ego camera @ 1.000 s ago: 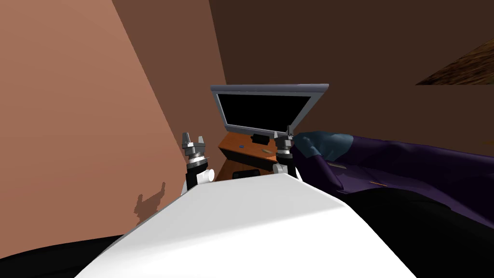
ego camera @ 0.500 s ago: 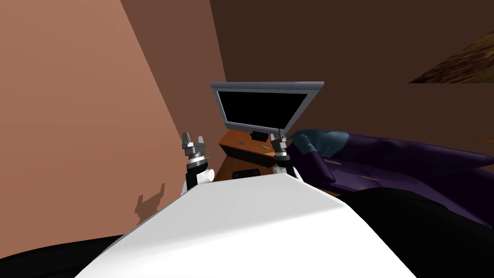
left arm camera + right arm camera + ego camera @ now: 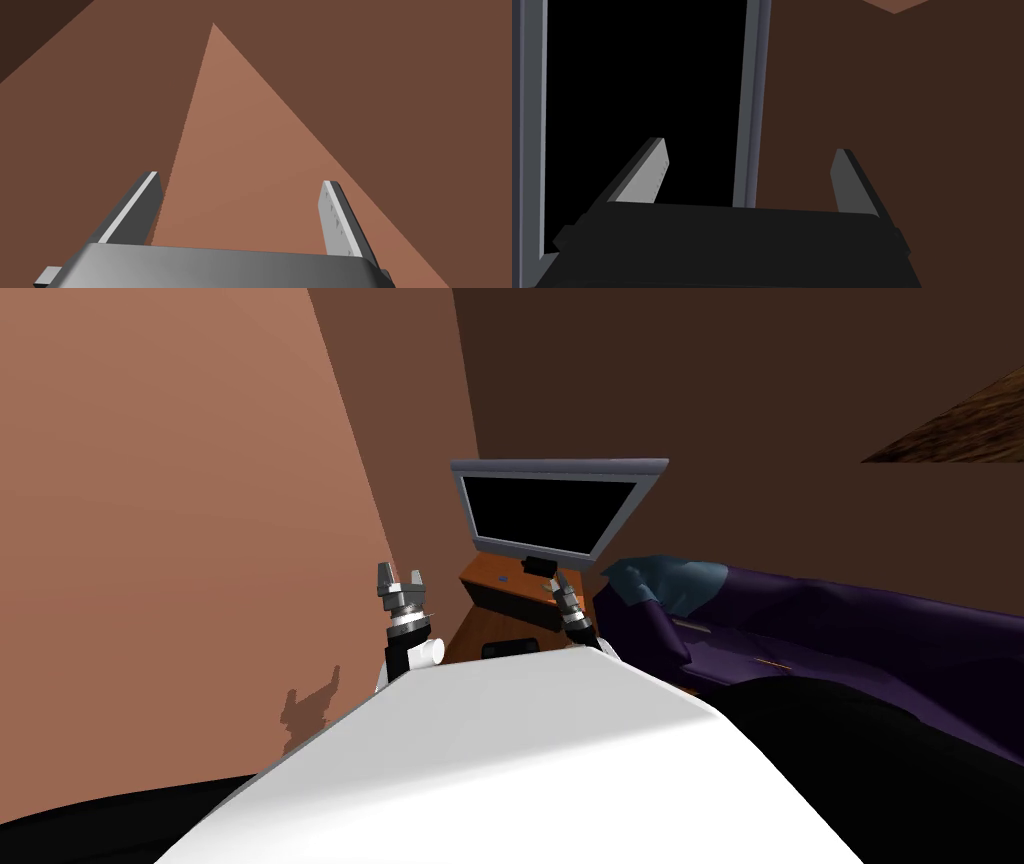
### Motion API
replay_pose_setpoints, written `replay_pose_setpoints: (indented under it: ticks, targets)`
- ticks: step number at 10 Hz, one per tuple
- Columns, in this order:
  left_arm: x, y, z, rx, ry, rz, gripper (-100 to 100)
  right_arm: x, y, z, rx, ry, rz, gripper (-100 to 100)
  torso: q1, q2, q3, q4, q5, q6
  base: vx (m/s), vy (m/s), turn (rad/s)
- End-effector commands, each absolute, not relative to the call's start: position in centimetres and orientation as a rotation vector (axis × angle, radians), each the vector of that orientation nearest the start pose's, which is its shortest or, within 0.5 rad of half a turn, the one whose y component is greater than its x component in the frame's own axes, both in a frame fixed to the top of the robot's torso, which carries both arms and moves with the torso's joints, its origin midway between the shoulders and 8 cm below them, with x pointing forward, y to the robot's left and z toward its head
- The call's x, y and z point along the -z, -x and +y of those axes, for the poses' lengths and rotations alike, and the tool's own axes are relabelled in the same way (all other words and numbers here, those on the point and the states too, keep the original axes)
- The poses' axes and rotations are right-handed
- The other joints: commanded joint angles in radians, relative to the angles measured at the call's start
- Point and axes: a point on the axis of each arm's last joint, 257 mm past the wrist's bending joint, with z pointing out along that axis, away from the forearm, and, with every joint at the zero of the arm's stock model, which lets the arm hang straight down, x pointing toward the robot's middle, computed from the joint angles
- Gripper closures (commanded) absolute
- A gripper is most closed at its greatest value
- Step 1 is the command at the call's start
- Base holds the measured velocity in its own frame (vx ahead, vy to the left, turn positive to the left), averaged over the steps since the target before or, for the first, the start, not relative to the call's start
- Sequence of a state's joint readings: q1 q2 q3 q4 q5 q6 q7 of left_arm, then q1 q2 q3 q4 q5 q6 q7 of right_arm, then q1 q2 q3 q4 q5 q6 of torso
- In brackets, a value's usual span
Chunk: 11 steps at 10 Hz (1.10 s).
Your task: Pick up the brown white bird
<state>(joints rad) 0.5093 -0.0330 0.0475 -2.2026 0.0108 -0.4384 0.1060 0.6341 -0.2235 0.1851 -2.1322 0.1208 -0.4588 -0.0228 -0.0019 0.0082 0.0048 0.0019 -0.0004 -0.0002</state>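
Brown walls meet in a corner. One left gripper faces them, fingers wide apart. One wooden stand bears one dark screen and a small tan shape, too small to call the bird. It lies just beside the right gripper, which is also spread wide. One purple couch sits rightmost.

Orange cabinet: monitor standing on top, small blue item.

Ahead: grey-framed flat black screen stands at back of orange-brown wooden worktop and blocks reach fwd. Right hand hangs over worktop just in front of it. In its wrist view the grey side frame lies between the spread fingers. Small dark box at screen foot, near hand. R: purple bed w/ teal pillow hems worktop. L: tan wall close by left hand. Air over worktop front is free.
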Motion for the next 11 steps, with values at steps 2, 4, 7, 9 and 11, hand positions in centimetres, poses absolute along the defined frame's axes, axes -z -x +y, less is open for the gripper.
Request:
replay_pose_setpoints:
  ticks: [2,4,7,9,11]
  targets:
    - [2.6,-36.2,30.8,1.317,0.848,0.634,0,15.3,-35.1,-19.7,-1.233,-0.671,1.231,-100,-0.001,-0.001,0.0,0.0,0.0,0.0,-0.083,-0.026,0.131]
    - [2.6,-36.2,30.8,1.317,0.848,0.634,0,19.9,-34.1,-19.0,-1.134,-0.62,1.386,-100,0.001,-0.005,-0.003,-0.001,0.0,0.0,-0.041,-0.003,0.18]
    - [2.6,-36.2,30.8,1.317,0.848,0.634,0,23.2,-33.3,-19.0,-1.065,-0.589,1.486,-100,0.0,-0.006,-0.004,-0.001,0.0,0.0,-0.026,-0.006,0.132]
    - [2.6,-36.2,30.8,1.317,0.848,0.634,0,26.2,-32.3,-19.3,-0.995,-0.553,1.577,-100,0.001,-0.007,-0.004,-0.002,0.0,0.0,-0.013,-0.002,0.144]
    - [2.6,-36.2,30.8,1.317,0.848,0.634,0,29.2,-31.1,-19.8,-0.919,-0.512,1.671,-100,0.0,-0.008,-0.005,-0.002,0.0,0.0,-0.009,-0.002,0.142]
